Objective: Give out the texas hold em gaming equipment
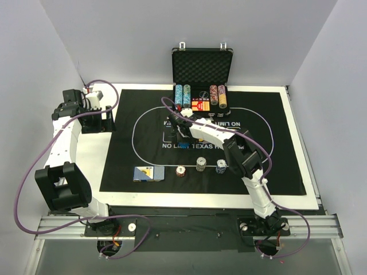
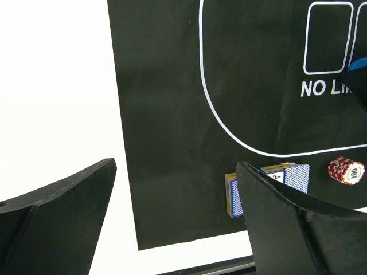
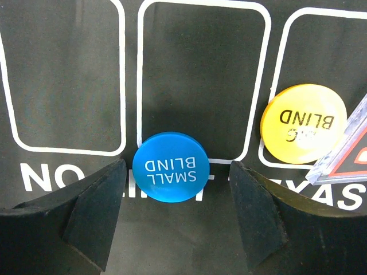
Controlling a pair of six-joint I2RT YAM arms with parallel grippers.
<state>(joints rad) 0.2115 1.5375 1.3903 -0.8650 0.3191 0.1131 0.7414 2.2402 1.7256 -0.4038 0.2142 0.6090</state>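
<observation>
Right gripper (image 3: 176, 179) fingers apart, straddling round blue plastic "SMALL BLIND" button disc (image 3: 171, 167); gap on both sides, no contact. Disc lies flat on black printed mat (image 3: 195, 69), across a white card-outline line. Round yellow "BIG BLIND" disc (image 3: 304, 123) lies flat near it, apart. Left gripper (image 2: 176, 172) fingers wide apart, hovering over the mat's left edge by the white table (image 2: 57, 86). Blue-backed playing card deck (image 1: 149, 173) sits near the mat's near edge. Three small striped poker chip stacks (image 1: 200, 165) stand in a row beside it. More chip stacks (image 1: 182, 96) stand in the open black metal-edged case (image 1: 202, 69) at the far edge.
</observation>
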